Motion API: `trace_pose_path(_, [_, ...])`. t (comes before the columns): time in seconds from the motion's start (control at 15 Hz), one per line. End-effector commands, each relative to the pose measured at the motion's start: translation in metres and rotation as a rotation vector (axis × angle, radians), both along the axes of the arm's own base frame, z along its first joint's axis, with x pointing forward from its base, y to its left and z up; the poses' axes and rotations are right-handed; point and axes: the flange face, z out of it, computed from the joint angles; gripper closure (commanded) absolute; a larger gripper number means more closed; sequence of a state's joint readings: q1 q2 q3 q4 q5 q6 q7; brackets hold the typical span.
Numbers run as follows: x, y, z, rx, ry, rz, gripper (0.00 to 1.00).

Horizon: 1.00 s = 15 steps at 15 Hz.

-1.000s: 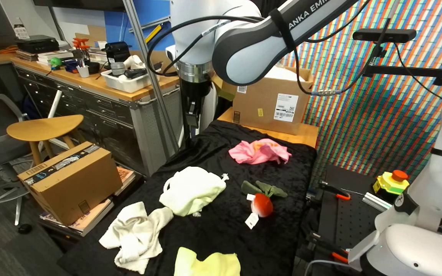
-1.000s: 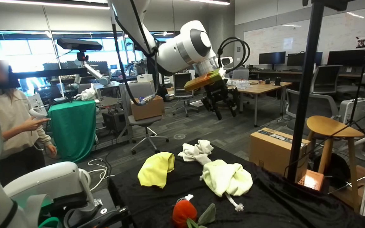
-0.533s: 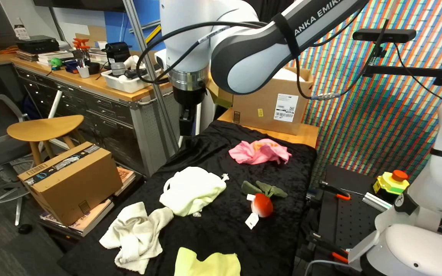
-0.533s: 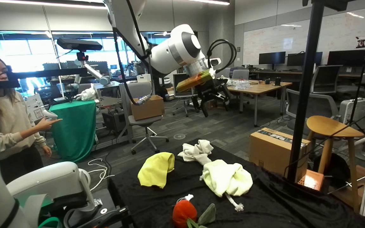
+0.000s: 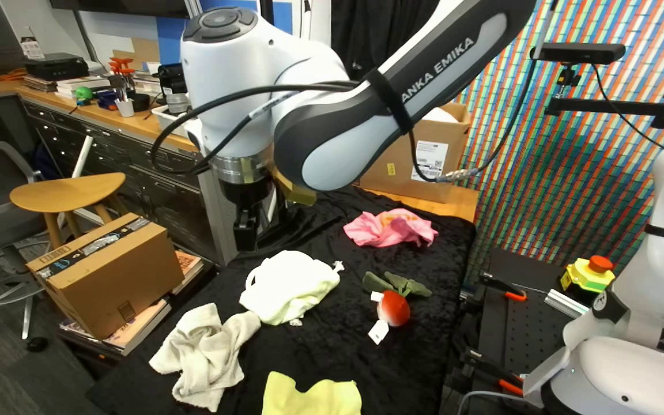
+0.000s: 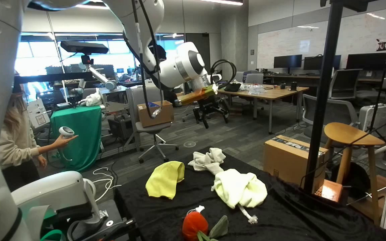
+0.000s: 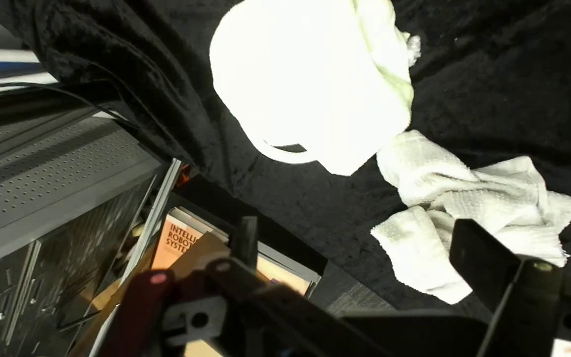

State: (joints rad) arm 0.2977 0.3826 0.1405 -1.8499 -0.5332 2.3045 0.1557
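Gripper aloft, spread, empty. Wrist view: pale bundle at its 12 o'clock, white towel at 3. Pre-contact, I judge; touching either needs lowering.

The robot arm bore the letters “ANKA EMIKA”, and “A EMIKA” stood near its base. The orange book, partly hidden, read “INTELLI”, “ROBOT” and “SYSTE”.

a pale yellow-green cloth sits in a rounded, rumpled heap on the black-covered table, with a loop at one edge and a knotted white rope end sticking out at another. beside it lies a crumpled off-white towel, its narrow end meeting the cloth.
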Motion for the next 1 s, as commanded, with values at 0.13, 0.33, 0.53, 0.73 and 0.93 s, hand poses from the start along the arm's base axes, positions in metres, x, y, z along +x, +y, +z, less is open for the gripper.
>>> trace_pose_path(0.13, [0.039, 0.035, -0.037, 0.069, 0.067, 0.022, 0.00])
trace_pose_path(0.33, [0.045, 0.055, -0.064, 0.096, 0.114, 0.056, 0.00])
trace_pose_path(0.53, [0.047, 0.075, -0.090, 0.133, 0.134, 0.061, 0.00])
trace_pose_path(0.73, [0.043, 0.095, -0.115, 0.166, 0.170, 0.069, 0.00])
trace_pose_path(0.93, [0.038, 0.114, -0.131, 0.180, 0.191, 0.069, 0.00])
